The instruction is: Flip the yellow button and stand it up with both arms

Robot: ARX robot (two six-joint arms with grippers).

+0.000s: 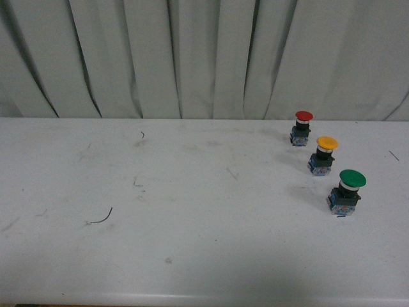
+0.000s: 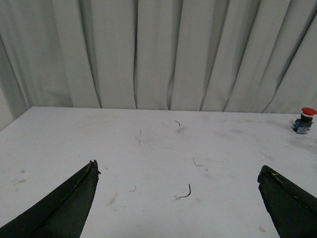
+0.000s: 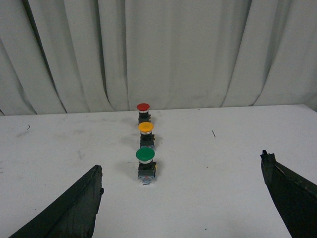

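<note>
A: Backdrop and surface?
B: Pleated grey fabric curtain (image 1: 192, 57); flat white scuffed worktop (image 1: 192, 243).
A: Hands?
B: Left black tapering hand (image 2: 178, 181) spread open, empty. Right black hand (image 3: 181, 178) likewise.
A: Buttons?
B: Three upright in a row: larger green-capped button (image 1: 346, 192), yellow mushroom-capped button (image 1: 323, 155) with black collar and blue block base between, red-capped button (image 1: 301, 127) nearest the curtain.

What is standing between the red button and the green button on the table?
The yellow button stands between the red button and the green button, upright on its blue base. The front and right wrist views both show this row.
</note>
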